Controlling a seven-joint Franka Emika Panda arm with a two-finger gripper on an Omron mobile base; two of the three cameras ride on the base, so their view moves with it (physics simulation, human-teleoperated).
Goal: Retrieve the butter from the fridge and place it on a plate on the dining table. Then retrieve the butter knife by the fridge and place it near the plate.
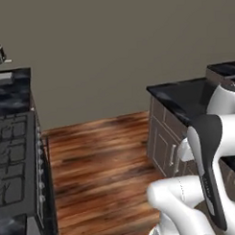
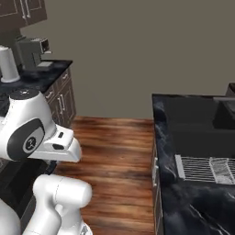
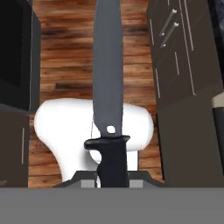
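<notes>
The claw point(image 3: 112, 181) was clenched on the black handle of the butter knife point(image 3: 108, 87), and that was where the knife was: in the robot's grip, not on any counter. In the hand view the grey blade ran straight out from between the 2 fingertips, its long axis crosswise to the direction the hand pointed, tip farthest from the claw. Beyond the blade lay brown wooden floor point(image 3: 65, 65) with dark cabinet fronts point(image 3: 175, 65) off to one side, so the knife hung over open floor rather than over a surface.

From where the base cameras looked, the arm point(image 2: 32, 133) was folded close to the robot's body in the aisle between a black counter point(image 1: 186, 95) on brown cabinets and a stove point(image 1: 15, 161); that same counter, with a wire rack point(image 2: 202, 169) on it, sat to the robot's right. I could not see the plate or the dining table from here.

I judged the robot was mid-carry, with the delivery beside the plate not yet done. Setting the knife down would need the blade lowered, level and roughly flat as it was, to the tabletop before letting go.
</notes>
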